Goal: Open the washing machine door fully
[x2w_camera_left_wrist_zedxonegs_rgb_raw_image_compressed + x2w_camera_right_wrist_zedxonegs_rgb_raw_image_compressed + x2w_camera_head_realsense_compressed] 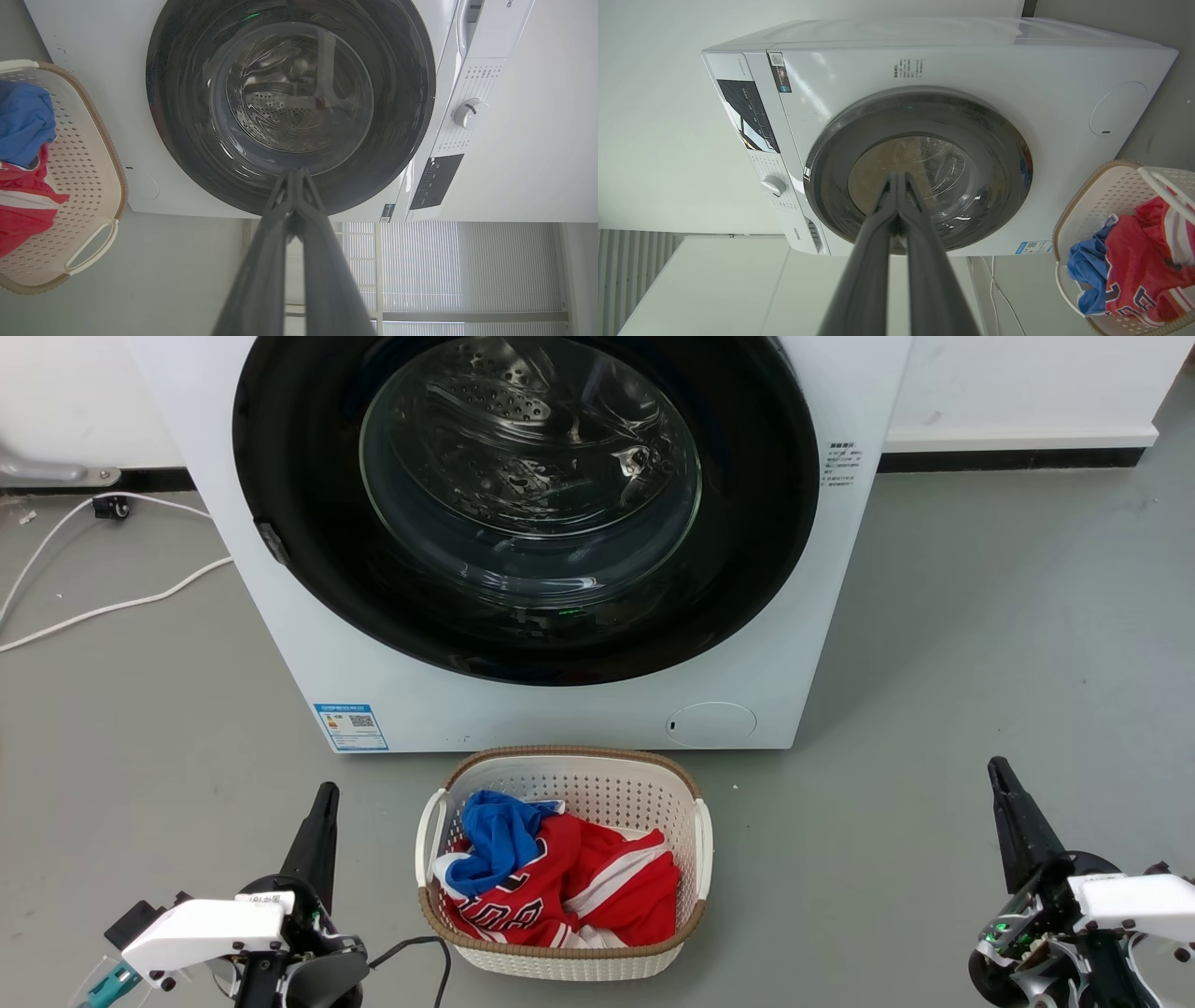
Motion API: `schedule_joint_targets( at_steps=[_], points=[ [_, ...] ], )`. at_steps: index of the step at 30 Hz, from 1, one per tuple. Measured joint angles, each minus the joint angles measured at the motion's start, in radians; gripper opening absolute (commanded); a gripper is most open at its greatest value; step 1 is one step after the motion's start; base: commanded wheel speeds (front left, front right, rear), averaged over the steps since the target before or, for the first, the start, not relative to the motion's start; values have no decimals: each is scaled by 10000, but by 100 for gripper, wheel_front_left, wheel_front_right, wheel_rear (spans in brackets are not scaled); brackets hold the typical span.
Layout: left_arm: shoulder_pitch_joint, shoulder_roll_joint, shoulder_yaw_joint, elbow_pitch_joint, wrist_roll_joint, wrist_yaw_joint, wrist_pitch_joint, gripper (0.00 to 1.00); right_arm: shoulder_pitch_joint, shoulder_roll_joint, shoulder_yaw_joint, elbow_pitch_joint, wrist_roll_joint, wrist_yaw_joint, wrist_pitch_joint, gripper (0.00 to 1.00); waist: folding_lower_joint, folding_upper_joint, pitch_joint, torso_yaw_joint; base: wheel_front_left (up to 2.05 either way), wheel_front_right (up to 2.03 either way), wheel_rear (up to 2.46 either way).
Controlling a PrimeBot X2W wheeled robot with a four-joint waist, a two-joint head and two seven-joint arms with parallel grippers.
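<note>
Washing machine door [527,495]: round, glossy black ring with a bulging clear glass centre, closed flush on the boxy white machine [560,719] straight ahead. Left gripper [325,795] and right gripper [997,773] sit low, well apart from it, long dark fingers pressed together, holding nothing. Perforated cream plastic basket [569,756] holds crumpled red and blue clothes [597,887].

Machine count: 1 white washing machine [560,719], with 1 washing machine door [527,504], 1 dial [471,113], 1 dark control panel [437,181], 1 round flap [711,724] and 1 blue label [352,726]. Floor count: 1 laundry basket [569,754] with 2 handles [429,826], holding 2 garments, 1 blue garment [499,840] and 1 red jersey [597,891]; 2 white cable runs [112,607] at the machine's left. Robot count: 2 grippers, 1 left gripper [327,793] and 1 right gripper [999,770], each with 2 dark fingers [313,849].
</note>
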Motion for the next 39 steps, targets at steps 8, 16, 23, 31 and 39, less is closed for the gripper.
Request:
schedule_joint_targets(
  at_steps=[8, 16, 23, 31, 39],
  points=[
    [0, -2, 4, 2, 12, 0, 2, 0, -1, 4, -6, 0, 0, 0, 2, 0, 0, 0, 0, 0, 0, 0, 0],
    [0, -2, 8, 2, 12, 0, 2, 0, -1, 6, -10, 0, -2, 0, 4, 0, 0, 0, 0, 0, 0, 0, 0],
    [0, -4, 10, 2, 12, 0, 2, 0, -1, 8, -13, 0, -2, 0, 4, 0, 0, 0, 0, 0, 0, 0, 0],
    [-1, -4, 12, 2, 12, 0, 4, 0, -1, 10, -17, 0, -2, 0, 6, 0, 0, 0, 0, 0, 0, 0, 0],
    [-1, -6, 13, 2, 12, 0, 4, 0, -1, 13, -21, 0, -4, 0, 17, 0, 0, 0, 0, 0, 0, 0, 0]
  ],
)
